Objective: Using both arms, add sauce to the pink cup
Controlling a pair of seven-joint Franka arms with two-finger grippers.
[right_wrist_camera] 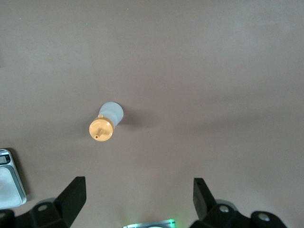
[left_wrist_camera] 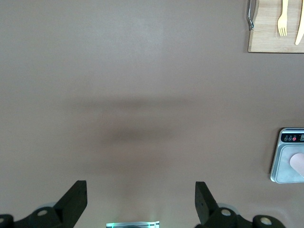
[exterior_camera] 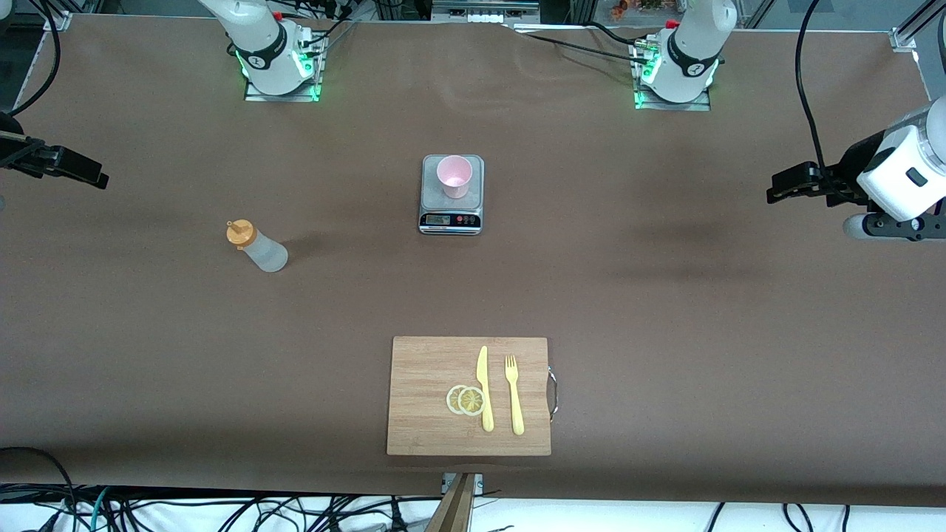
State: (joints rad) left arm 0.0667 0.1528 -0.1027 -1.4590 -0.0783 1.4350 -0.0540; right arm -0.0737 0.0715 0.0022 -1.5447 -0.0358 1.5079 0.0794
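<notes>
The sauce bottle (exterior_camera: 257, 246) (right_wrist_camera: 107, 121), translucent with an orange cap, stands upright on the brown table toward the right arm's end. The pink cup (exterior_camera: 454, 176) (left_wrist_camera: 299, 164) stands on a small kitchen scale (exterior_camera: 473, 196) at the table's middle. My right gripper (exterior_camera: 92, 174) (right_wrist_camera: 137, 183) hangs open and empty over the table's edge at its own end, well apart from the bottle. My left gripper (exterior_camera: 776, 191) (left_wrist_camera: 140, 186) hangs open and empty over bare table at the other end, away from the cup.
A wooden cutting board (exterior_camera: 421, 414) (left_wrist_camera: 266, 42) lies nearer to the front camera than the scale, bearing a yellow knife (exterior_camera: 484, 388), a yellow fork (exterior_camera: 514, 395) and two lemon slices (exterior_camera: 465, 400). The scale's edge (right_wrist_camera: 9, 183) shows in the right wrist view.
</notes>
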